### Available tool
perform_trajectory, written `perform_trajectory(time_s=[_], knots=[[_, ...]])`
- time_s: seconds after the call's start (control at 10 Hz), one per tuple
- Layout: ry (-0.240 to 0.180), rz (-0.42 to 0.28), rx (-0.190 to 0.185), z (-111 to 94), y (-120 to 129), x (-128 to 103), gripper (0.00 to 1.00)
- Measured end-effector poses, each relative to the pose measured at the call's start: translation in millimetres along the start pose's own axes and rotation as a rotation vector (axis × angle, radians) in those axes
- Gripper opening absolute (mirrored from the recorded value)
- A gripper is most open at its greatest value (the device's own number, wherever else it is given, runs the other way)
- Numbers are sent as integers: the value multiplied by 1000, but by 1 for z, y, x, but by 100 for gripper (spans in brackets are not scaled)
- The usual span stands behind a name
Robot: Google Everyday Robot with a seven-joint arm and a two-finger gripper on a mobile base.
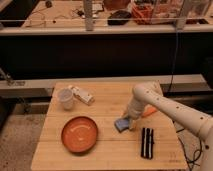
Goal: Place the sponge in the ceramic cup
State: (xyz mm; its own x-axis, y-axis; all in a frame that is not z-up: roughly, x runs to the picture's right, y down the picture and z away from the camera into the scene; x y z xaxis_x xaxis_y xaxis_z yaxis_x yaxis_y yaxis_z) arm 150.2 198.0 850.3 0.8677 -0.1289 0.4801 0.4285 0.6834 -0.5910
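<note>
Camera view: gripper (pixel 131 119) closed on soft blue-grey sponge (pixel 120 124) lying on wooden table (pixel 105 150); small white ceramic cup (pixel 65 98) well apart; transfer outstanding.

No text, label or number is reading anywhere. The box (pixel 82 95) by the ceramic cup (pixel 65 98) is showing brown patches, but nothing is resolving into letters. The orange plate (pixel 80 134) is showing faint pale marks near its middle, illegible. The gripper (pixel 131 120) is sitting low over the table (pixel 105 156), down on the right edge of the sponge (pixel 121 123).
</note>
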Motion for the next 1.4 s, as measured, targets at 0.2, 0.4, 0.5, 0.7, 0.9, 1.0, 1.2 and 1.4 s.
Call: perform_trajectory(time_s=[0.2, 0.4, 0.5, 0.7, 0.9, 1.0, 1.2, 1.4], knots=[[-8, -1, 4, -6, 0, 0, 1], [-18, 0, 9, -10, 1, 2, 1], [-22, 1, 10, -13, 3, 3, 1], [-30, 1, 15, -18, 4, 4, 1], [-39, 0, 18, -29, 5, 5, 1], [-43, 0, 17, -33, 7, 5, 1], [-48, 0, 24, -43, 6, 5, 1], [-51, -11, 28, -56, 2, 3, 1]])
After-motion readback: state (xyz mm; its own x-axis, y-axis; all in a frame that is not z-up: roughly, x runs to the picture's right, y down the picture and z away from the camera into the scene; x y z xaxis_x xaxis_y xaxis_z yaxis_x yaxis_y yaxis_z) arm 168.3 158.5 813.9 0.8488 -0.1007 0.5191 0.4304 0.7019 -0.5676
